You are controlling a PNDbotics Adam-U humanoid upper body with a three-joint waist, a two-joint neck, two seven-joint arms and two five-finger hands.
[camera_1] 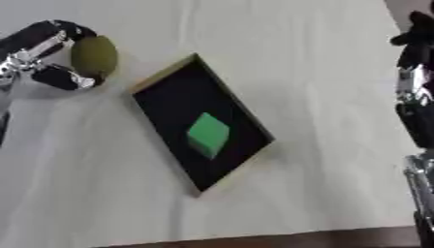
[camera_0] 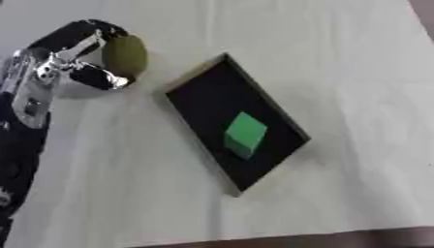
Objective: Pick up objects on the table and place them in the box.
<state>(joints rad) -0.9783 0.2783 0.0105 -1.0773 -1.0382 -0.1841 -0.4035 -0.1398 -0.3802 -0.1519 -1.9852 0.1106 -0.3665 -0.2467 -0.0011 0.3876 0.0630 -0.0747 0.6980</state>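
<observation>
Beside box (camera_0: pixel 203 77), left hand (camera_0: pixel 76 53) grips olive ball (camera_0: pixel 125 55).

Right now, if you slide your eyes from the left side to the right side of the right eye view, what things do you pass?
Left hand curled round an olive-green round object → black box → green block inside the box → right hand at the right edge.

Matt black box (camera_0: pixel 203 104), pale wrinkled cloth-covered table (camera_0: pixel 339 58)
</observation>
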